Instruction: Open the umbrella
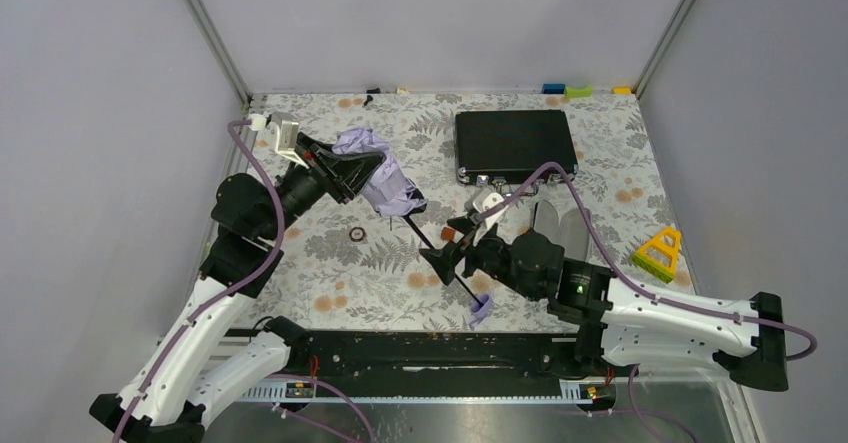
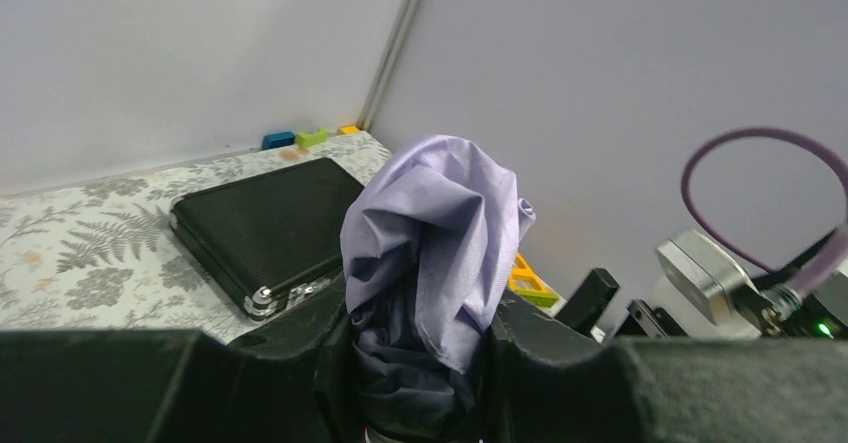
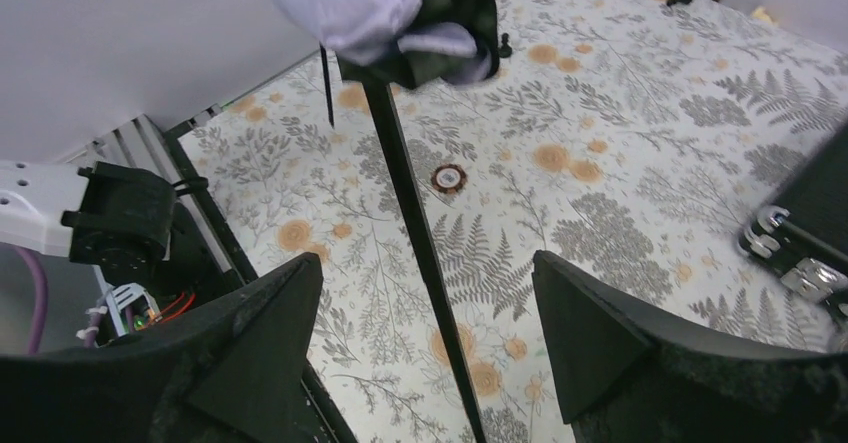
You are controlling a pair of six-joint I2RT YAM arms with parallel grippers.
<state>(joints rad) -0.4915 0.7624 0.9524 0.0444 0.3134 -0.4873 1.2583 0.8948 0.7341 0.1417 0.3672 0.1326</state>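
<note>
One umbrella (image 1: 380,178) counted, lying at a slant between the two sets of jaws.
- Left jaws: clamped on the bunched lavender canopy (image 2: 440,223), with fabric pinched from both sides. Canopy is folded, not spread.
- One thin black shaft (image 3: 412,218) is seen running from the left jaws to the right jaws and passing between them.
- Right jaws: spread wide, one on either side of the shaft. No contact is seen and nothing is gripped.
- One lavender handle knob (image 1: 481,309) is seen just past the right jaws on the near side. Whether it rests on the table (image 1: 320,273) cannot be told.

Other items, counted:
- One flat black briefcase (image 1: 515,145), closed, lies beyond the right jaws, apart from them.
- One small ring (image 3: 448,177) lies on the table between the two sets of jaws, beside the shaft and clear of it.
- Three small blocks are lined up at the far edge, well beyond both sets of jaws: blue block (image 1: 552,88), green block (image 1: 577,91), yellow block (image 1: 622,90).
- One yellow triangular frame (image 1: 658,251) sits well to the right of the right jaws.
</note>
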